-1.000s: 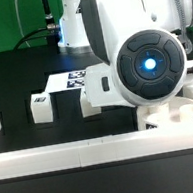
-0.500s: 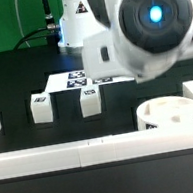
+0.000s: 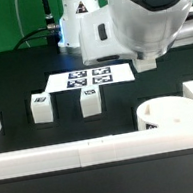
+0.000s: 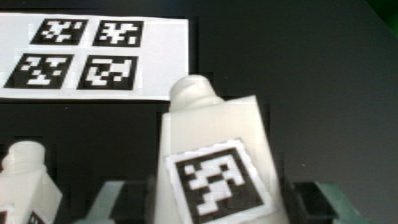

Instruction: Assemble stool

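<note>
While the arm (image 3: pixel 143 16) hung high at the exterior view's right, the holdings stood as follows.

1. Pincer (image 4: pixel 214 205): closed on one leg of the stool, jaws pressing its two sides at the tagged end. This was read from the wrist view, as the arm's body hid the pincer in the exterior view.

2. Held leg (image 4: pixel 214 140): its long axis ran straight out from between the jaws, rounded end foremost, tag face toward the wrist camera, clear of the bench (image 3: pixel 11 83).

3. Seat (image 3: pixel 173 113): a round shallow ring lying flat at the exterior view's near right, just beside the front rail (image 3: pixel 93 151). It lay below the arm and nearer the camera. The wrist view did not show it, so the held leg was judged not yet lined up over it. The coming move likely turned on carrying the leg's end down and nearward to a hole in the ring.

4. First loose leg (image 3: pixel 41 108) and second loose leg (image 3: pixel 88 103): lying flat and apart, to the exterior view's left of the seat.

5. Marker board (image 3: pixel 82 80): flat on the bench, just beyond the loose legs.

Containers: the seat only. No leg was seen fitted in it, and its own wall partly hid the inside.
</note>
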`<move>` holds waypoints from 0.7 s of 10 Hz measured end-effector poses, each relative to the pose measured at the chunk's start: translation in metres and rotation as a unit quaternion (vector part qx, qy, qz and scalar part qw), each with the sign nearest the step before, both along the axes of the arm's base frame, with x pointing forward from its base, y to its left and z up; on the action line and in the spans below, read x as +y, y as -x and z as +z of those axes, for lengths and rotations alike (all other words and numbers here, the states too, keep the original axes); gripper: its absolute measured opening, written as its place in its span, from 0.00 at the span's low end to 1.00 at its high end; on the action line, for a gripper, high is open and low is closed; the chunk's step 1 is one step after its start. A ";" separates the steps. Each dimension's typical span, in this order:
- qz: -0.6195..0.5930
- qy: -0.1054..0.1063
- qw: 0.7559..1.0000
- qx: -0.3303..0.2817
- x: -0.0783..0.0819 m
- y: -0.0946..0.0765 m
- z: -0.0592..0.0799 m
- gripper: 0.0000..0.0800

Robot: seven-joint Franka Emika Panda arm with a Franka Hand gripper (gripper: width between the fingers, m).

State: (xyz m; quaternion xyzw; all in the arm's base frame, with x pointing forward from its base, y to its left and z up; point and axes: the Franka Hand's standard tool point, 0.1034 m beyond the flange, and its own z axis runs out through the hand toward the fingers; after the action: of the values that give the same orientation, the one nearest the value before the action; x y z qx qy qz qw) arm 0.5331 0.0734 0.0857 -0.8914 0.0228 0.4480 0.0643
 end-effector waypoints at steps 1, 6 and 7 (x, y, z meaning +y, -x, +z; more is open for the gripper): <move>0.002 -0.006 0.999 -0.044 0.001 -0.006 0.000 0.41; -0.018 0.009 0.974 -0.227 0.002 -0.034 0.030 0.41; -0.021 0.012 0.968 -0.249 0.002 -0.032 0.029 0.41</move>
State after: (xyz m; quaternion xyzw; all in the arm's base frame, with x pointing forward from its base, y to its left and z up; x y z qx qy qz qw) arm 0.5650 0.0751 0.1147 -0.9749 0.0301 0.2102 0.0662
